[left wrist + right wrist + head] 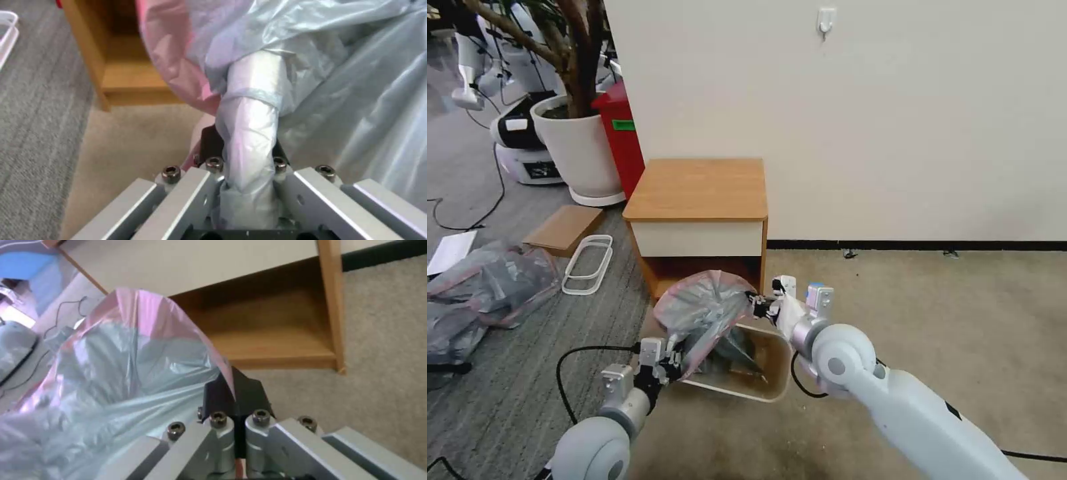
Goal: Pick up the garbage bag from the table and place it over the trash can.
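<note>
Now, bag: the garbage bag (707, 310) hangs stretched between both grippers, over the trash can (777, 370).
Left gripper (672, 357): clamped on a twisted bunch of the bag's plastic, at the can's near left corner.
Right gripper (755, 303): pinched tight on the bag's pink edge, above the can's far rim.
Table (697, 190): just beyond both grippers, behind the can.

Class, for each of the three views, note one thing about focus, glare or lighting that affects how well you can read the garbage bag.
Head view: even room light, the garbage bag sharp above the trash can. Left wrist view: soft focus close up; the twisted plastic in the left claw shows pale sheen. Right wrist view: the bag's pink edge glows translucent beside the right claw, and the table shelf behind sits in shadow.
</note>
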Controlling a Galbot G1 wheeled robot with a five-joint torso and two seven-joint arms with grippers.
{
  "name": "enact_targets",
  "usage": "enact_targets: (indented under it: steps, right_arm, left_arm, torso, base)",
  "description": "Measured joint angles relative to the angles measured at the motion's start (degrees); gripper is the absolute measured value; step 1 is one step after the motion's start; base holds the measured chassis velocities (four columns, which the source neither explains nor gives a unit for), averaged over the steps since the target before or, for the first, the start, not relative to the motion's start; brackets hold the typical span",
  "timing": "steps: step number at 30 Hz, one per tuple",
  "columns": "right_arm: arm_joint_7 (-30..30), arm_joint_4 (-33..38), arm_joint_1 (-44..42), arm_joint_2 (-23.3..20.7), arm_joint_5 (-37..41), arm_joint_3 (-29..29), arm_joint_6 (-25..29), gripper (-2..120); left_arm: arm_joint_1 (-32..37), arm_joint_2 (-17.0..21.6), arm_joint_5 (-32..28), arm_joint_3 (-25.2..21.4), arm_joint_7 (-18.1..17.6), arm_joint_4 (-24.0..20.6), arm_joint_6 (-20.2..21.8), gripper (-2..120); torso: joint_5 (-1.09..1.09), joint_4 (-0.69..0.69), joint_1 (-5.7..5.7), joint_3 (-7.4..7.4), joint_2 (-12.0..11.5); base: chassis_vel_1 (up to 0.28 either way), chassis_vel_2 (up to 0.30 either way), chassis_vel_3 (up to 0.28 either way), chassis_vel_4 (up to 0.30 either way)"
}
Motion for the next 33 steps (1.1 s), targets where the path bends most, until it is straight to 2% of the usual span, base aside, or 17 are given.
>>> enact_targets:
  steps: [4,15,23,33]
  right_arm:
    - [0.04,0.02,-0.83,-0.93,0.01,1.20,-0.83,0]
    - [0.05,1.58,-3.28,-3.02,0.51,4.27,-1.16,0]
    - [0.06,4.54,-7.15,-4.19,1.08,7.32,-1.17,0]
    - [0.01,7.35,-10.27,-5.41,1.20,9.36,-1.32,0]
  left_arm:
    - [-0.08,-0.13,-0.27,-1.01,1.14,-0.25,-0.81,3]
    - [-0.48,-1.35,-2.27,-3.23,1.41,-0.75,-1.16,3]
    - [-2.35,-4.87,-4.25,-5.44,0.38,0.14,-1.80,3]
    - [-2.57,-6.03,-3.80,-5.24,-0.28,1.61,-2.02,3]
  torso:
    - [0.00,0.00,0.00,0.00,0.00]
    - [0.00,0.00,0.00,0.00,0.00]
    - [0.00,0.00,0.00,0.00,0.00]
    - [0.00,0.00,0.00,0.00,0.00]
  base:
    - [0.000,0.000,0.000,0.000]
    - [0.000,0.000,0.000,0.000]
    - [0.000,0.000,0.000,0.000]
    - [0.000,0.000,0.000,0.000]
